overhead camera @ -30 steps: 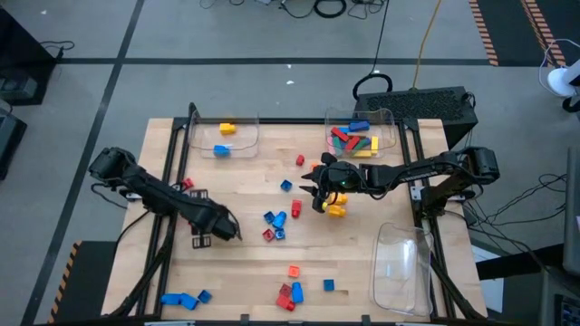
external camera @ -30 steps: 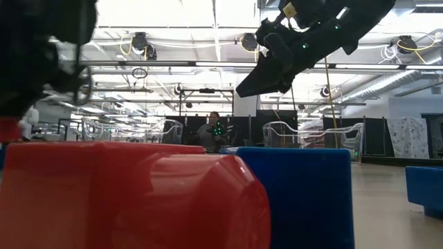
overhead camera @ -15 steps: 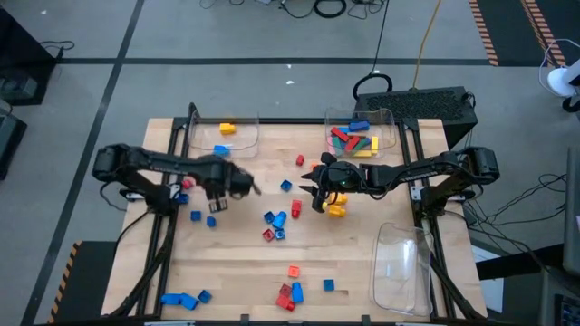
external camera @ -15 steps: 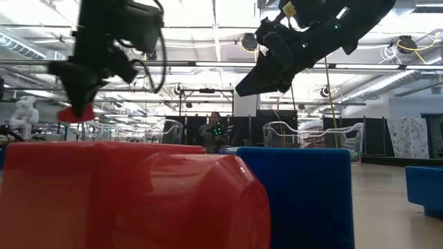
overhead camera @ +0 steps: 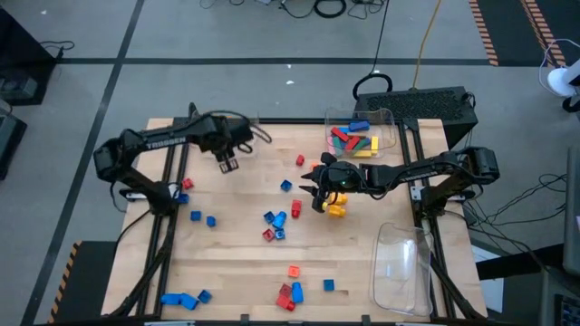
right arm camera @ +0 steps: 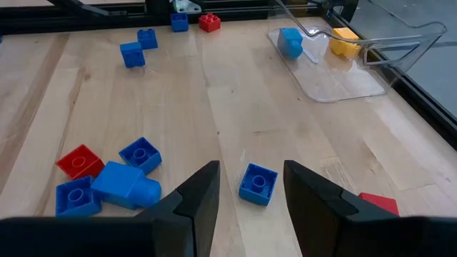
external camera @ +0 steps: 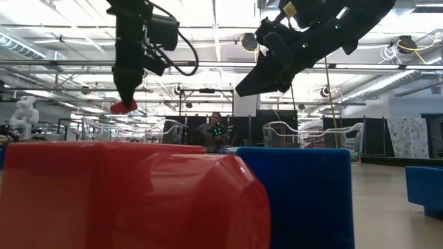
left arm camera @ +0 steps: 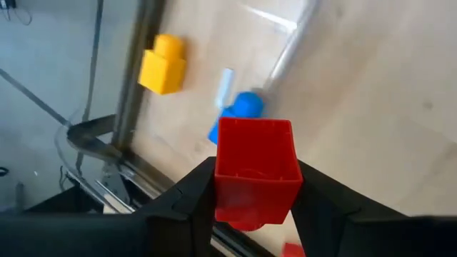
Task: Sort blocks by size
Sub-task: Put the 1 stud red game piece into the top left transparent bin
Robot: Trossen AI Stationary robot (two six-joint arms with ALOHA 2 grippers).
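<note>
Your left gripper (overhead camera: 227,161) hangs over the far-left tray (overhead camera: 201,145), a small block (left arm camera: 255,171) pinched between its fingers; two blocks lie in the tray below it. Right gripper (overhead camera: 317,192) sits above mid-table, just before the far-right tray (overhead camera: 388,116), which holds a heap of blocks. Loose blocks scatter between the arms and along the near edge. A third tray (overhead camera: 403,272) lies near-right, seemingly holding nothing.
</note>
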